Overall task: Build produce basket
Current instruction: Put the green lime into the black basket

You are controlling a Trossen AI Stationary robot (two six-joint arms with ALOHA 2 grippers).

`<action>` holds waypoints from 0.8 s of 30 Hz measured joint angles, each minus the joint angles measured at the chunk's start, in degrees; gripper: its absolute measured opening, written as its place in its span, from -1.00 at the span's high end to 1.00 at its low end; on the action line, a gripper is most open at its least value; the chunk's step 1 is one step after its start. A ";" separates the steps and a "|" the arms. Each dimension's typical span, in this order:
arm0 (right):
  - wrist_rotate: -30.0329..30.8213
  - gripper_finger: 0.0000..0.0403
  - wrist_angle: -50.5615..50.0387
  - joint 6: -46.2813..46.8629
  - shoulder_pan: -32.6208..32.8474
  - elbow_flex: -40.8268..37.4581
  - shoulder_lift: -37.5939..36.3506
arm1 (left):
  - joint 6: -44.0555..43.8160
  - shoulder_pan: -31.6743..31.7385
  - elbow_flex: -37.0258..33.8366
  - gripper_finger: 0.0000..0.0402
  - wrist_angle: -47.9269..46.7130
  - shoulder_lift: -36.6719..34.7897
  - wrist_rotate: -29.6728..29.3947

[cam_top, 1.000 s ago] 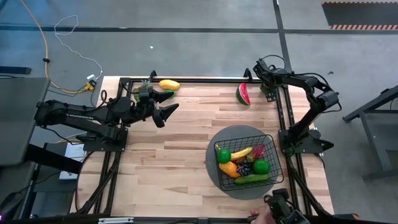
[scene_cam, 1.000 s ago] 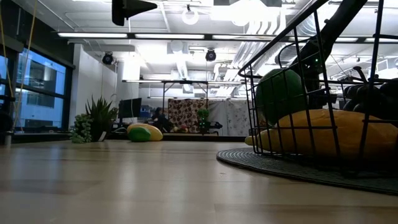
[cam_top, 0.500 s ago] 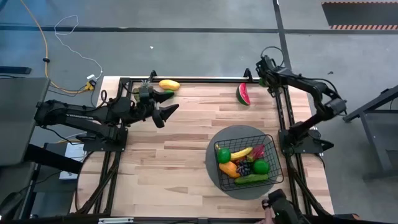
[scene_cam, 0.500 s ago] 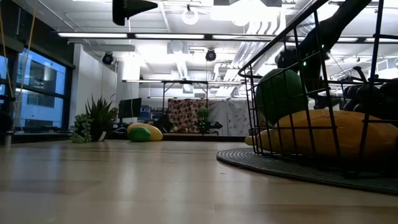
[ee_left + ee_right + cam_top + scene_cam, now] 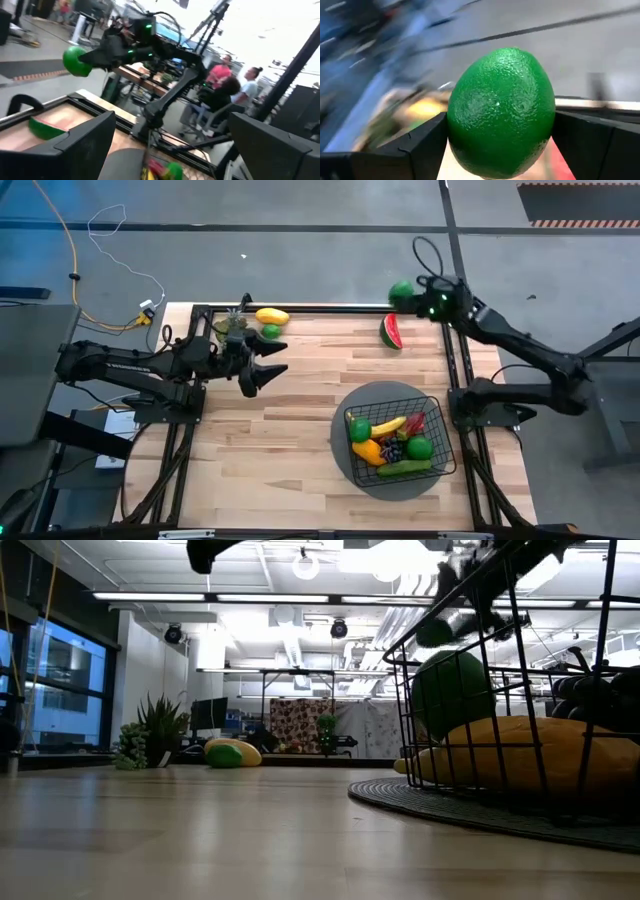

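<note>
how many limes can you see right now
4 limes: one held in the right gripper at the table's far edge, two in the basket, at its far-left and near-right, and one on the table by the yellow mango. Others may be hidden.

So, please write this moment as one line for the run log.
right gripper: shut on lime, raised over table's far edge | left gripper: open, empty, raised over table's left | basket: part filled | watermelon slice: on table

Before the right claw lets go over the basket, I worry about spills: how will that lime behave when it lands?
The lime is smooth and egg-shaped, so it will probably roll until something stops it. It looks rigid, bulging past the right claw undented, so it may bounce. The basket is already crowded, so it could settle on top.
</note>
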 joint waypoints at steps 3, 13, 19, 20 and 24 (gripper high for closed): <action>-4.69 -0.50 0.35 -1.60 7.00 0.00 -4.53 | -0.04 0.00 0.00 -0.87 0.02 0.00 0.86; -6.95 -0.50 9.12 -5.19 30.34 0.00 -11.06 | -2.07 -0.08 0.00 -0.87 0.25 0.00 5.38; -7.33 -0.50 9.13 -17.25 40.84 0.00 -10.14 | -3.14 -1.30 0.00 -0.87 0.60 0.00 5.10; -7.30 -0.50 9.00 -19.47 41.97 0.00 -9.84 | -3.41 -1.82 0.00 -0.87 0.61 0.00 4.84; -5.50 -0.50 9.09 -28.57 44.87 0.00 -8.51 | -3.75 -4.99 0.00 -0.87 0.81 1.07 -1.30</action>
